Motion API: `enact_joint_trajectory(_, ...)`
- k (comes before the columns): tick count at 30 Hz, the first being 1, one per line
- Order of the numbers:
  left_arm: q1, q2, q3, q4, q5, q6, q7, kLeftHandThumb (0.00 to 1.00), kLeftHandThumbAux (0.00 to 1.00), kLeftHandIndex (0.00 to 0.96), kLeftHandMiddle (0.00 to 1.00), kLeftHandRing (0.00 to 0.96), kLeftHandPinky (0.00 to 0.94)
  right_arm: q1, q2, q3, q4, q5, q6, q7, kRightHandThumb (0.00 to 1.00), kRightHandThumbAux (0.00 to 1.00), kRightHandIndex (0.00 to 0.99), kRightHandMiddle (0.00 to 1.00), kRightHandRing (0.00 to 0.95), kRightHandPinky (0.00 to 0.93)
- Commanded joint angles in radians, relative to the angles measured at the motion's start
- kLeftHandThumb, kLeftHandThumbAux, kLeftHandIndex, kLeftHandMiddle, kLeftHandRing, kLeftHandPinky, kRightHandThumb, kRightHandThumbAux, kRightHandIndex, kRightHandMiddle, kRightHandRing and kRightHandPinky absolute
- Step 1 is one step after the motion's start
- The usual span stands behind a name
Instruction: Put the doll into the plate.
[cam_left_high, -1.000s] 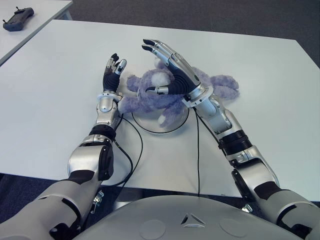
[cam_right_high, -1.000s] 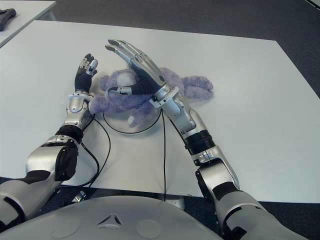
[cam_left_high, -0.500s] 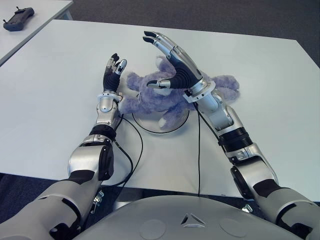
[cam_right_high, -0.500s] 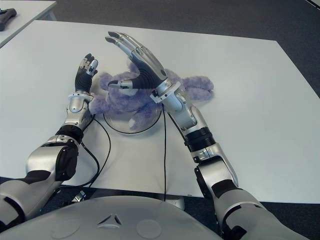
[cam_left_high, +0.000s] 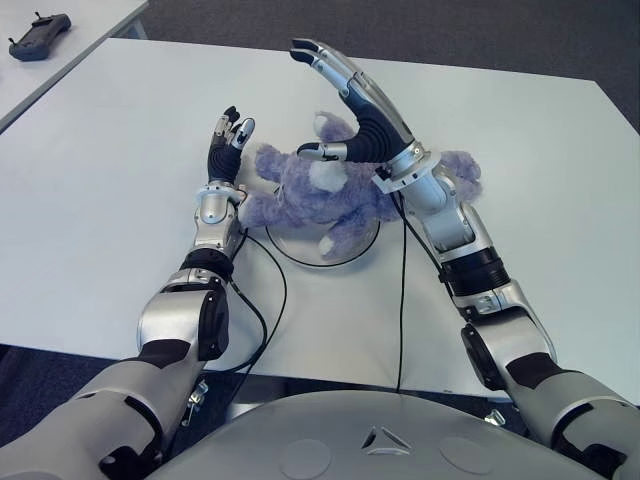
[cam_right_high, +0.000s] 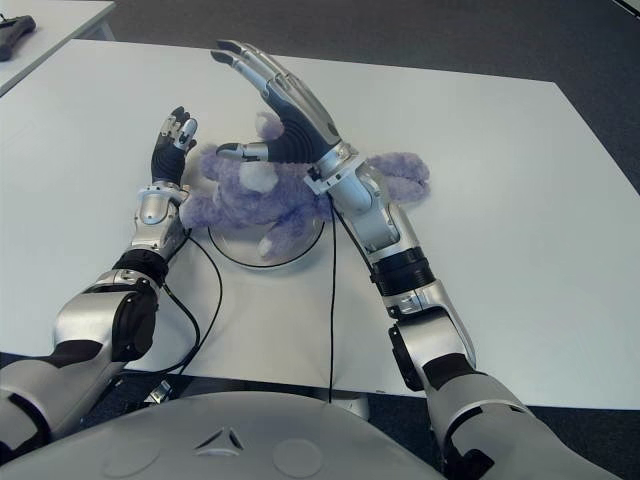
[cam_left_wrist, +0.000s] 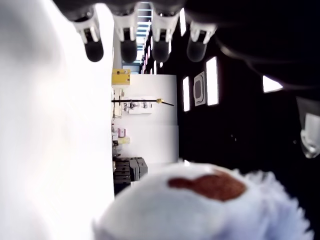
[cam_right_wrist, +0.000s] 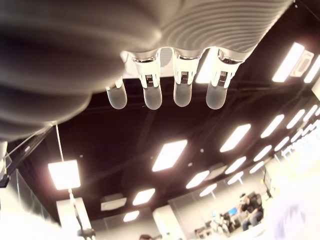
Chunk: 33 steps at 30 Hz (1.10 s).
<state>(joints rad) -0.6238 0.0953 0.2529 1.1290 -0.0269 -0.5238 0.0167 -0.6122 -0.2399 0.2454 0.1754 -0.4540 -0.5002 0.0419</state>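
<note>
Fluffy purple plush doll with a white muzzle (cam_left_high: 335, 190) lies sprawled across the round clear plate with a dark rim (cam_left_high: 345, 252) on the white table (cam_left_high: 110, 180); torso and one lower leg sit inside the rim, the limbs on the robot's right trail off past it onto the tabletop, and the head end points toward the robot's left. Right hand (cam_left_high: 355, 100) is raised above the doll, palm angled up and away, four fingers (cam_right_wrist: 151, 95) straight and extended, thumb out to the side just over the doll's head; it holds nothing and is not gripping the doll. Whether the thumb tip touches the plush can't be told from the head views. Left hand (cam_left_high: 224, 140) shows just to the left of the doll's head, fingers straight and pointing away from the robot, loose, nothing held; its wrist view shows the plush close by the palm side. Black cables (cam_left_high: 270, 300) run from both forearms back across the table. A dark handheld controller (cam_left_high: 36, 47) lies on a second white table (cam_left_high: 90, 20) at far left.
</note>
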Motion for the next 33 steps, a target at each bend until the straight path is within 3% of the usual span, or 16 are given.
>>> enact_joint_trajectory(1,0.243,-0.103,-0.010,0.158,0.001,0.078,0.032,0.000,0.438,0.003,0.053,0.007,0.000,-0.035,-0.014,-0.039,-0.017,0.053,0.043,0.038,0.058,0.336,0.000,0.000,0.000,0.000)
enact_joint_trajectory(15,0.243,-0.100,0.002,0.162,-0.012,0.072,0.010,0.000,0.440,0.002,0.039,0.000,0.000,-0.088,-0.001,-0.121,0.060,0.104,0.030,-0.027,0.005,0.293,0.000,0.000,0.000,0.000)
enact_joint_trajectory(33,0.235,-0.096,0.011,0.164,-0.020,0.091,0.005,0.000,0.447,0.004,0.058,0.013,0.000,-0.171,-0.058,-0.222,0.352,0.182,-0.038,-0.077,0.000,0.302,0.000,0.000,0.000,0.000)
